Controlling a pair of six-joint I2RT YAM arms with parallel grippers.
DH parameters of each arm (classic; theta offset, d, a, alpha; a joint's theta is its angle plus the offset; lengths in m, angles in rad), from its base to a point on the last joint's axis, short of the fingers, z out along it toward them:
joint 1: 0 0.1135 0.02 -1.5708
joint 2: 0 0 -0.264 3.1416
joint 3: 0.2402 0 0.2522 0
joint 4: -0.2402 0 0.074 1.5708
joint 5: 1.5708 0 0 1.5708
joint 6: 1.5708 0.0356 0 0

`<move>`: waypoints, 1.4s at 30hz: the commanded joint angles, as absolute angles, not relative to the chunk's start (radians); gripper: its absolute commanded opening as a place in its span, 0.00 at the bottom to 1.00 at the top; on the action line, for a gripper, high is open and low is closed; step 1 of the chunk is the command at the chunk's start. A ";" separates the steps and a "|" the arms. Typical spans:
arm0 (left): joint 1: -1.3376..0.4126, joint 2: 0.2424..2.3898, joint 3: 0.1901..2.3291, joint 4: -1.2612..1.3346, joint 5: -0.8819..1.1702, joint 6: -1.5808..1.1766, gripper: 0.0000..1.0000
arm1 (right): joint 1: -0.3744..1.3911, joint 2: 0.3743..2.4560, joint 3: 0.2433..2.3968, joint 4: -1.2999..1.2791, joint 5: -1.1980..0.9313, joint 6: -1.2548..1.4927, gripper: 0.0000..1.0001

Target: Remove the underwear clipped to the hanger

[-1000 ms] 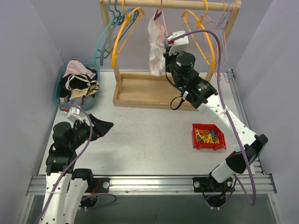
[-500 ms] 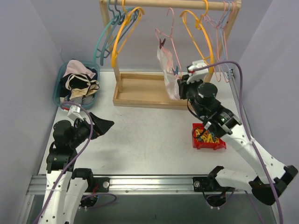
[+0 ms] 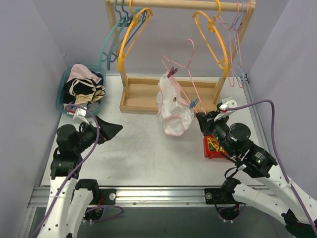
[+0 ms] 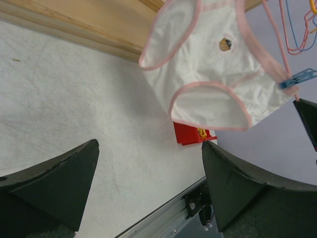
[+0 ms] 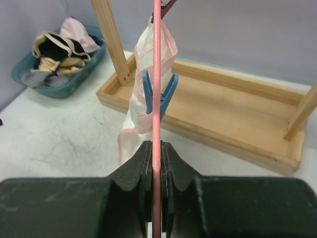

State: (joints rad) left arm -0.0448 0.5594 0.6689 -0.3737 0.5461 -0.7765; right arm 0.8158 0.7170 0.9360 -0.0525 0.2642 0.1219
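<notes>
Hanger (image 3: 184, 79) has come off the rack (image 3: 143, 99) and is now in front of it, right gripper (image 3: 203, 121) clamped on its wire; left gripper (image 3: 106, 131) open. Underwear (image 3: 173, 111) looks light, limp: pinch beside blue clip (image 3: 194, 103).

Underwear (image 4: 213, 69): white, pale pink edging, one small orange-brown motif (image 4: 225, 45). Hanger (image 5: 157, 49): pink. Blue peg (image 5: 159, 94) and dark purple peg (image 3: 172, 73) on it. Bin (image 4: 185, 133): red, yellow items inside. Basket (image 3: 60, 99): teal. Rack (image 3: 148, 108): light wood. Table (image 3: 148, 158): grey, faintly scuffed
</notes>
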 commanded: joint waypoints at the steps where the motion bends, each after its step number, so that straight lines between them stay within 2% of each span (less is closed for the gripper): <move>1: -0.043 0.551 0.660 -0.285 0.581 -0.805 0.94 | 0.825 0.690 0.887 -0.096 0.354 0.199 0.00; 3: -0.043 0.552 0.643 -0.267 0.592 -0.819 0.94 | 0.836 0.681 0.870 -0.103 0.368 0.207 0.00; 7: -0.044 0.551 0.621 -0.253 0.594 -0.822 0.94 | 0.893 0.803 0.877 -0.123 0.492 0.250 0.00; 10: -0.044 0.543 0.591 -0.221 0.595 -0.842 0.94 | 1.033 0.937 0.839 -0.068 0.601 0.294 0.00; 11: -0.048 0.543 0.585 -0.218 0.595 -0.850 0.94 | 1.139 0.971 0.827 -0.043 0.694 0.313 0.00; 14: -0.051 0.537 0.566 -0.212 0.594 -0.859 0.94 | 1.225 1.089 0.798 0.076 0.749 0.347 0.00; 22: -0.095 0.514 0.445 -0.103 0.568 -0.933 0.94 | 1.239 1.238 0.677 0.302 0.661 0.492 0.00; 26: -0.173 0.514 0.385 -0.022 0.539 -1.011 0.94 | 1.247 1.255 0.629 0.371 0.634 0.518 0.00; 30: -0.352 0.538 0.350 0.052 0.404 -1.054 0.94 | 1.249 1.284 0.586 0.426 0.644 0.531 0.00; 37: -0.517 0.710 0.339 0.259 0.273 -1.111 0.94 | 1.249 1.331 0.580 0.468 0.670 0.543 0.00; 42: -0.558 0.876 0.394 0.301 0.218 -1.103 0.95 | 1.250 1.341 0.578 0.485 0.672 0.545 0.00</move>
